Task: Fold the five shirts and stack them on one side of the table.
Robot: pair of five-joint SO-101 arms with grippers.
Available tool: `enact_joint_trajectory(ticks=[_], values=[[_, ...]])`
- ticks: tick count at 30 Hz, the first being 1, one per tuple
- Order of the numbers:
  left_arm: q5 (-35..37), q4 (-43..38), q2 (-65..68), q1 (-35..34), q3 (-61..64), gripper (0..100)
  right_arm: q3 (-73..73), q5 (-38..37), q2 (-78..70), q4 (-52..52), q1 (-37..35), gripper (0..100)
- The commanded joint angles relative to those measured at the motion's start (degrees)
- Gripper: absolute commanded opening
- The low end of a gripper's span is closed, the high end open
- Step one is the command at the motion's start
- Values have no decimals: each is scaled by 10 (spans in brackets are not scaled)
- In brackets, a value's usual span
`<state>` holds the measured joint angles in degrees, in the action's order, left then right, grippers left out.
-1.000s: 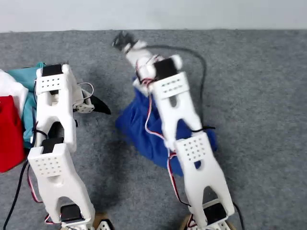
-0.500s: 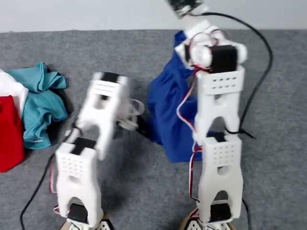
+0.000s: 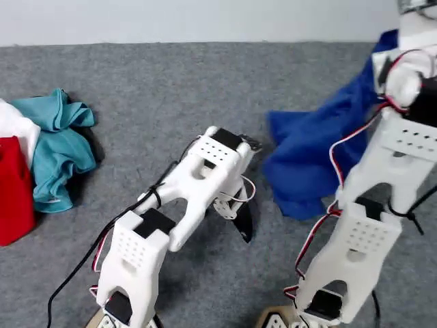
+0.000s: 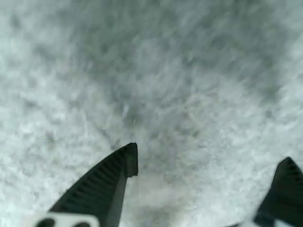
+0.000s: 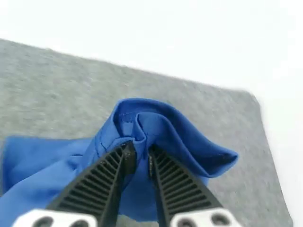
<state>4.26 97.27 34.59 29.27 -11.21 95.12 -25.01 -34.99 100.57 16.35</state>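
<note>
At the table's [image 3: 157,82] far right, your right end effector [image 5: 137,158] is clamped on a bunched fold of the blue shirt [image 3: 304,160]. It holds the shirt up so the rest drapes down, prob. to open it out for folding. Left end effector [image 4: 208,158] hangs mid-table, jaws wide apart & empty, near the hem, well placed for a 2nd corner. Teal shirt [image 3: 58,147] & red shirt [image 3: 13,195] wait crumpled at left edge.

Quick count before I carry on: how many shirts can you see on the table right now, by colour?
blue shirt: 1
teal shirt: 1
red shirt: 1
white shirt, cut off by the edge of the high view: 1
black shirt, mostly hidden under the teal one: 1
Total: 5
</note>
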Motion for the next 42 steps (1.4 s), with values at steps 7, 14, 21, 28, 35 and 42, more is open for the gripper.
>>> enact_joint_trajectory(ticks=[7,14,21,28,35,42], values=[[98,-111,-5,68,-29,423,8,25,36,25,14,9],[238,-294,-4,148,-33,423,8,25,39,25,61,9],[287,-375,43,126,-36,349,8,25,39,26,80,9],[139,-371,51,87,-60,27,8,25,39,26,80,9],[9,-280,-33,-45,-103,13,7,25,35,26,82,9],[-57,-146,-169,-158,-203,13,-8,26,36,27,80,9]])
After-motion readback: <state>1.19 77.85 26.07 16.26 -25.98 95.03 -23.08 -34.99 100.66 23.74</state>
